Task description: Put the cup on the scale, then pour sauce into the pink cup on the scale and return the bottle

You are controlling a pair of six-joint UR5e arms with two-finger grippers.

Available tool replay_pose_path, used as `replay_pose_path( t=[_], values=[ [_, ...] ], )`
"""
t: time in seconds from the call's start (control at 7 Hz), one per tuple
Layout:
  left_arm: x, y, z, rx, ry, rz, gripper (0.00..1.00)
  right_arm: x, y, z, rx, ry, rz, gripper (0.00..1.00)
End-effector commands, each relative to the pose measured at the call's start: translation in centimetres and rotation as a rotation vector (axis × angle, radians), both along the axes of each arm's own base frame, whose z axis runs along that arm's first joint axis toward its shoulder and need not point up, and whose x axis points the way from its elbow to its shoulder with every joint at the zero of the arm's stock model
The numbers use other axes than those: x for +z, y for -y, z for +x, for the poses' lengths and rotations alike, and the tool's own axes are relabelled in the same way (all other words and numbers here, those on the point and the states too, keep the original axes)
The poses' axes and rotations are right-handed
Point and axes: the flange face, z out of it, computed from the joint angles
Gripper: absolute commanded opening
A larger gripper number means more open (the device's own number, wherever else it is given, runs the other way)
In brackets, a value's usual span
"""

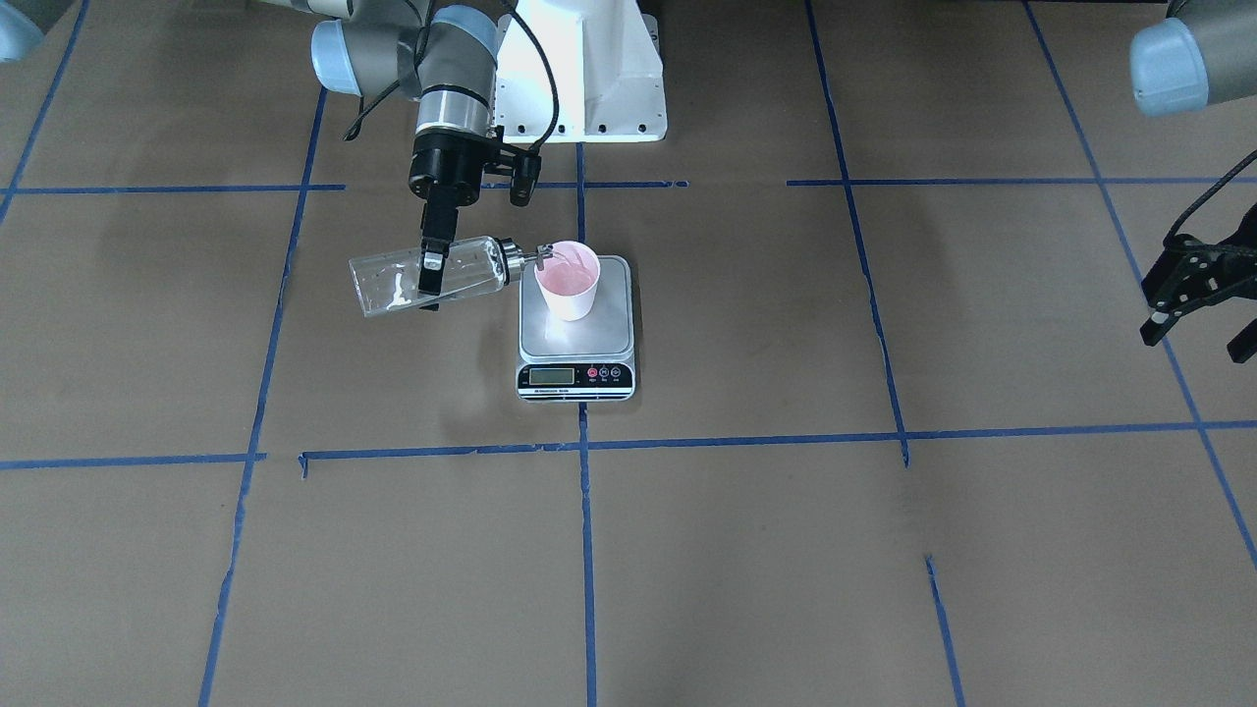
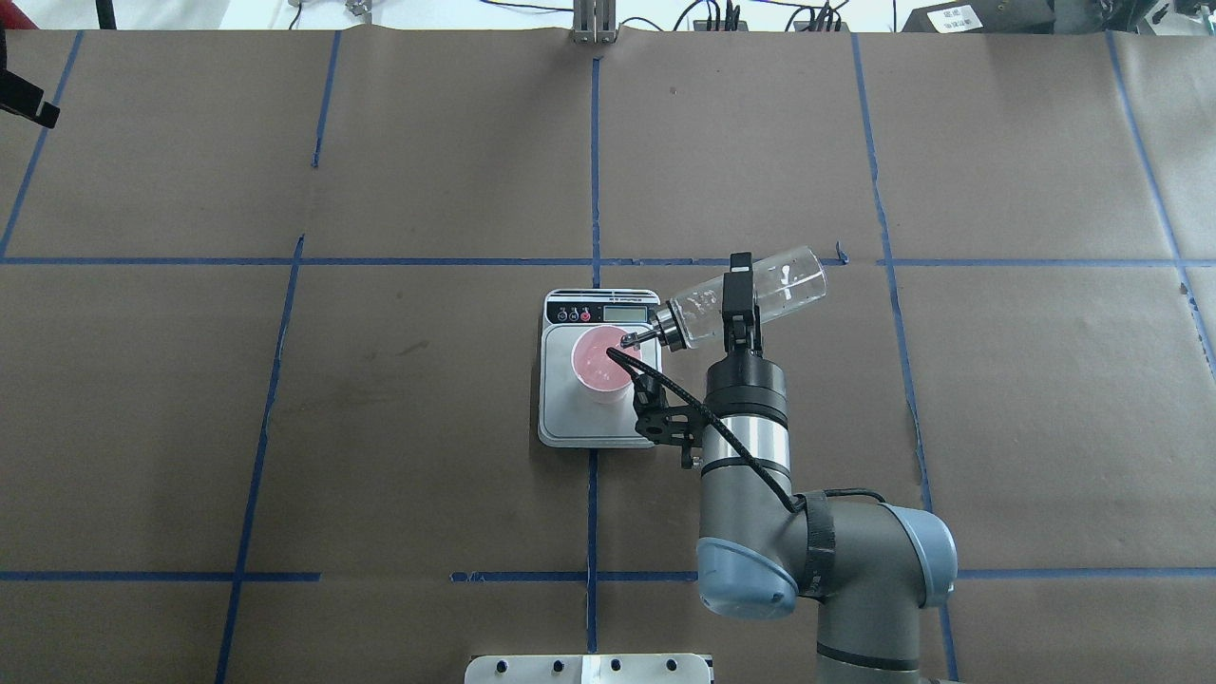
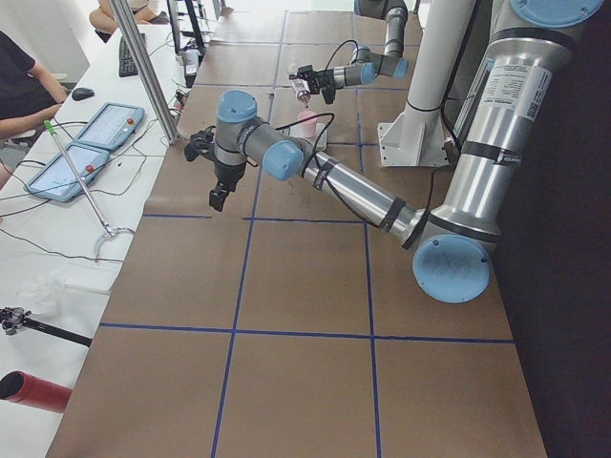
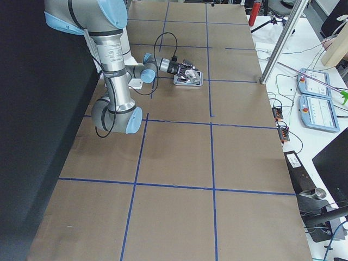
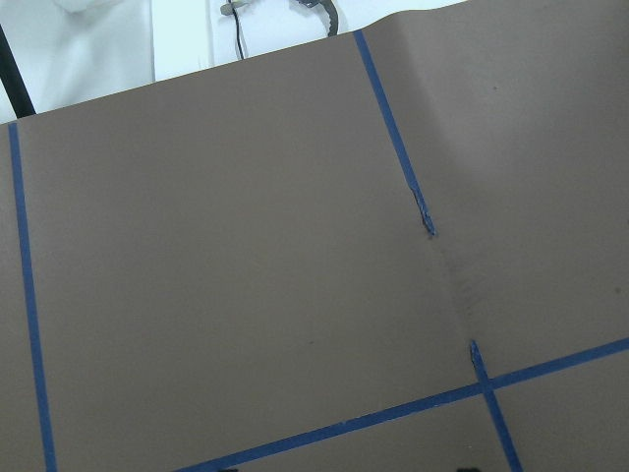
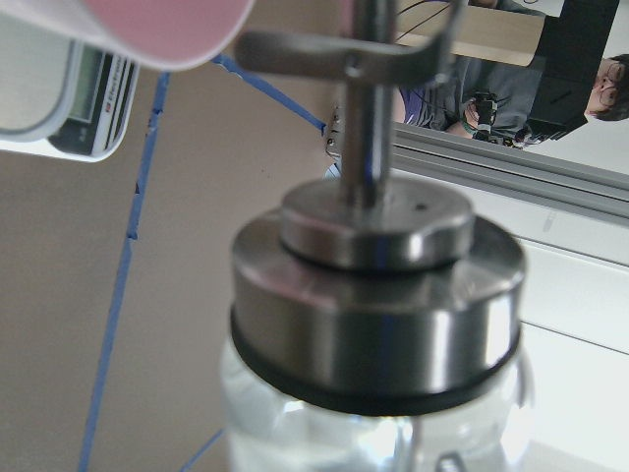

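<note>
One flat rectangular kitchen scale (image 1: pixel 550 339) with a brushed silver plate and a white body lies just above the middle of the front-facing view, on the brown paper-covered table (image 1: pixel 786 550) crossed by blue tape lines (image 1: pixel 586 550). Its black front strip carries one LCD display and three small round buttons. One small pale pink tapered cup (image 1: pixel 567 280) stands upright on the plate, toward its upper edge, and is narrower than the plate.

Left of the cup in that view, the right end effector (image 1: pixel 430 270) is clamped on the body of one clear cylindrical glass bottle (image 1: pixel 471 263) with a shiny metal cap. The bottle lies tipped almost level, base to the left, and its single small metal spout reaches over the cup's rim. The colourless sauce (image 1: pixel 388 295) inside is barely visible through the glass.

Two arms show. The left end effector (image 1: pixel 1198 334) hangs at the right edge of the same view, well apart from the scale, with its two fingers spread and nothing between them.
</note>
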Motion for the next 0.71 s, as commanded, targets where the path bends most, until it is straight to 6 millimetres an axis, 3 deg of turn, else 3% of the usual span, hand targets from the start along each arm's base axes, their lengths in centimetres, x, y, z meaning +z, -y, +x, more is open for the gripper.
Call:
replay_pose_path(
  t=[0.0,0.57],
  values=[
    [0.34,0.01,-0.33,0.004,0.006,0.004,0.79,-0.03,0.10,0.09,0.000,-0.040,0.010,0.00],
    [0.29,-0.03,-0.25,0.005,0.006,0.004,0.79,0.39,0.15,0.08,0.007,-0.068,0.020,0.00]
  ],
)
